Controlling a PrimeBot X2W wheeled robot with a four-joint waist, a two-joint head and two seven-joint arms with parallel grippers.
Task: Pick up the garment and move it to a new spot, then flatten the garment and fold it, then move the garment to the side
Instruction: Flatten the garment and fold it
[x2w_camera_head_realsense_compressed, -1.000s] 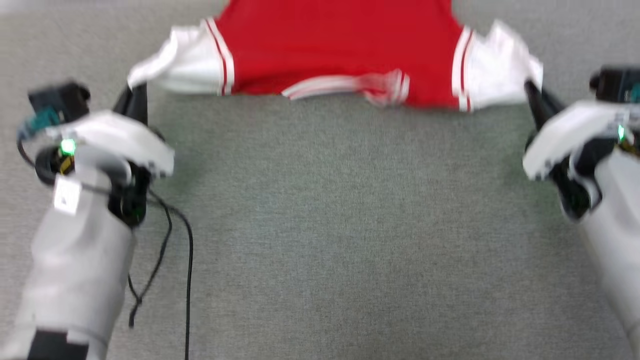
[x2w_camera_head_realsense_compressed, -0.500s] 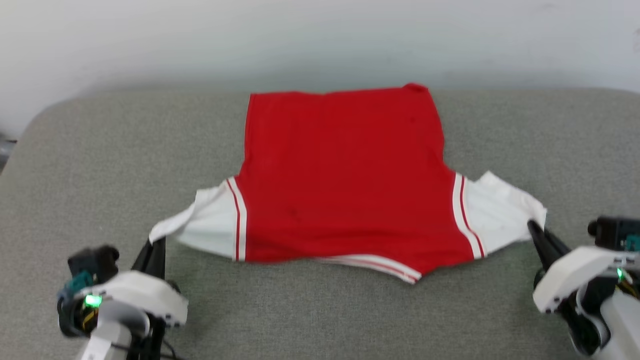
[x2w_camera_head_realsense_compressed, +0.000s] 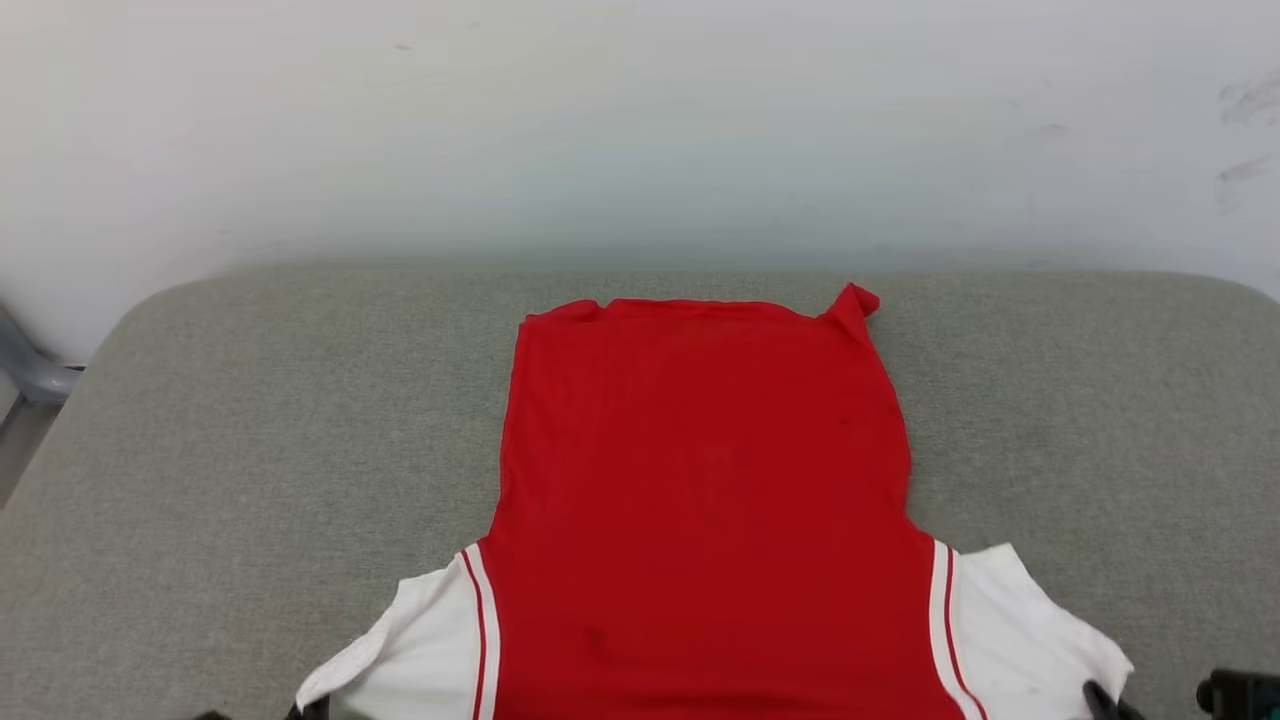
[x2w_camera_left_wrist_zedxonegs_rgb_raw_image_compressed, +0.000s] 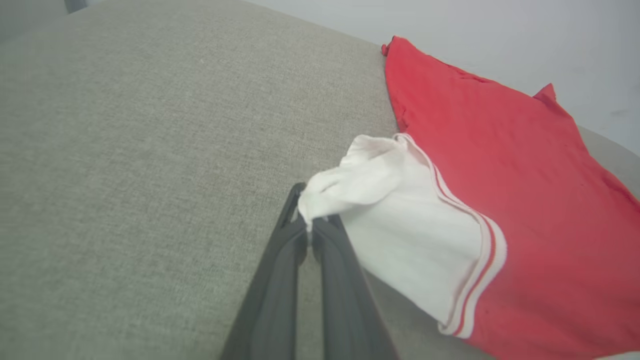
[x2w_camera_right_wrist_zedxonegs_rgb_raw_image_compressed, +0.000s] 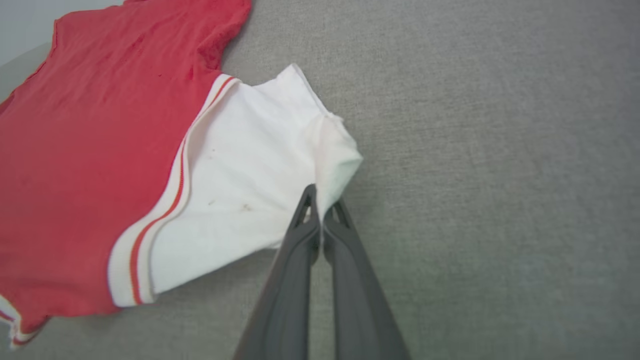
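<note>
Left end effector (x2w_camera_left_wrist_zedxonegs_rgb_raw_image_compressed: 310, 227): the two dark fingers were pressed together on the cuff edge of one white sleeve (x2w_camera_left_wrist_zedxonegs_rgb_raw_image_compressed: 400, 220), which rose slightly off the surface (x2w_camera_head_realsense_compressed: 250, 420). Right end effector (x2w_camera_right_wrist_zedxonegs_rgb_raw_image_compressed: 322, 202): it was likewise closed, pinching the tip of the other white sleeve (x2w_camera_right_wrist_zedxonegs_rgb_raw_image_compressed: 250, 175). Both grips matched those of a second earlier. The grippers had drawn the cloth toward the robot, and the head camera had tilted upward, bringing the pale wall (x2w_camera_head_realsense_compressed: 640, 130) into the head view and dropping the arms to its bottom edge. That shift was in part travel of the cloth.

The red jersey T-shirt (x2w_camera_head_realsense_compressed: 700, 480) lay plain back upward at the centre of the grey fabric surface. Its hem pointed to 12 o'clock and its sleeves were drawn out toward 7 and 5 o'clock. The red body looked smooth. One hem corner (x2w_camera_head_realsense_compressed: 852, 300), at about 1 o'clock, stood turned up.

Judged from this, the flattening step was nearly complete. The sleeves had yet to be laid down, the turned corner might need smoothing, and the folding had not begun.
</note>
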